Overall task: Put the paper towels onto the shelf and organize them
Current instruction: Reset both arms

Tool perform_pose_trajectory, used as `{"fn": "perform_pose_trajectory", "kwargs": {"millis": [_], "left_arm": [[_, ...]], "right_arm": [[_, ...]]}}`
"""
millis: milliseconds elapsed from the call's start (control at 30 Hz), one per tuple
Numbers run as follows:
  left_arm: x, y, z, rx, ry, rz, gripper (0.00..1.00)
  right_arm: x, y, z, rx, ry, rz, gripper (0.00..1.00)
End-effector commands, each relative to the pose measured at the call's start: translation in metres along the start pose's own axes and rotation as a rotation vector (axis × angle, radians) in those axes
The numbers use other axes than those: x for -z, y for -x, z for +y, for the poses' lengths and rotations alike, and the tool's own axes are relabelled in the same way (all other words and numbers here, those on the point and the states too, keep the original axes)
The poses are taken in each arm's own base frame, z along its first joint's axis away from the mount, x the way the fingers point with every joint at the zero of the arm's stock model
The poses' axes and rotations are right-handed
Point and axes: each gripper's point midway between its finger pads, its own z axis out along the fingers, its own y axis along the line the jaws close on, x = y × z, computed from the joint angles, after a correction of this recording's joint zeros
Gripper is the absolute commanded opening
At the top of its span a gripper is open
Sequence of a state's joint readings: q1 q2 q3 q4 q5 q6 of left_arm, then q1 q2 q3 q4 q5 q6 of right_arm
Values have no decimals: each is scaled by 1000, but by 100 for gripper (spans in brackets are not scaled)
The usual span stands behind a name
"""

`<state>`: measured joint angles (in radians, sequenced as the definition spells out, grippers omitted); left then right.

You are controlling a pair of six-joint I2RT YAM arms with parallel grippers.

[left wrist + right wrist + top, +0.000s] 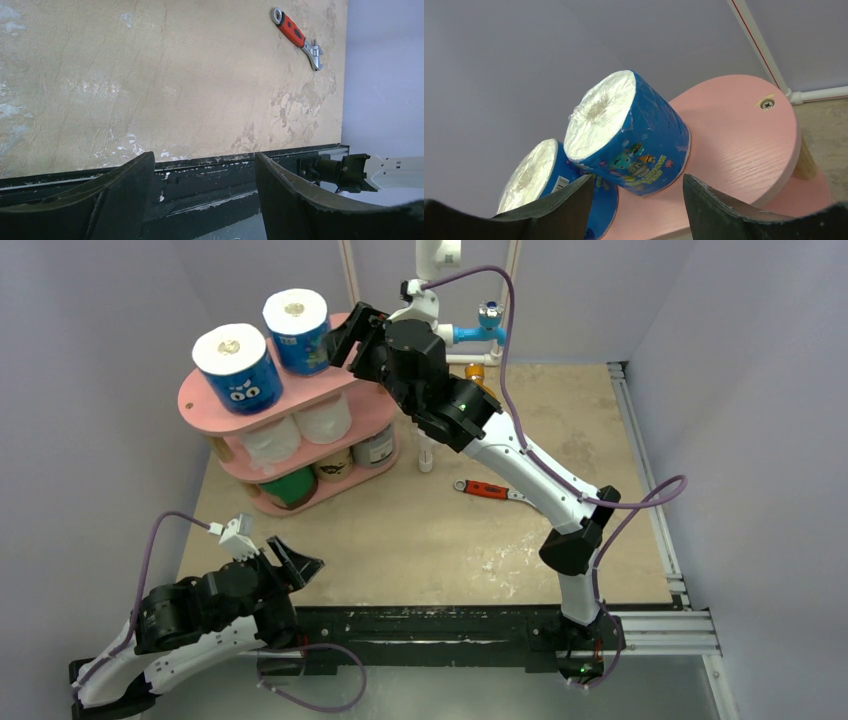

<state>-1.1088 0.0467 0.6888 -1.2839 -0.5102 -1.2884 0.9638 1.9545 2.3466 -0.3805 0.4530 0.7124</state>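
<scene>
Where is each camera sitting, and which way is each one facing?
Top external: above and behind the bases, looking down on table and pink shelf; left arm and right arm show.
Left wrist: low at the near edge, facing across the table to the red-handled wrench; left end effector frames the bottom.
Right wrist: at the shelf's top board, facing a blue-wrapped roll and second blue roll; right end effector below.
Shared: top external also shows wrench and rolls.

Pink three-tier shelf (pixel 198 400), two blue-wrapped paper towels (pixel 238 368) upright on top, more rolls (pixel 272 440) on lower tiers
</scene>
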Motion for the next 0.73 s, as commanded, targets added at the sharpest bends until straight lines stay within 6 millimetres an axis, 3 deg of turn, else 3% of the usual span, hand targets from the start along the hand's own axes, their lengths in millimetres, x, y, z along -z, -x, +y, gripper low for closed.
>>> {"fn": "perform_pose_trajectory", "kwargs": {"millis": [0,100,133,200,267,300,467,700], "left_arm": [[-4,1,-1,-28,6,-13,73],[-4,1,-4,-51,-4,-6,75],[-5,0,-5,-62,-4,-2,76],[-6,-1,-7,-88,8,10,80],[-9,-3,-7,-114,44,24,83],[-11,-4,-6,-128,69,32,84],[-21,-7,-14,-178,119,54,86],[-36,-8,-25,-159,91,22,84]], "right_arm": [[19,31,18,-13,58,-55,66],[28,34,18,3,72,-51,69],[33,33,17,17,76,-44,74],[47,31,9,59,87,-29,96],[67,40,9,78,122,-42,99],[74,31,-2,102,117,-26,99],[125,29,-43,184,96,-16,99],[192,9,-128,203,-38,3,99]]}}
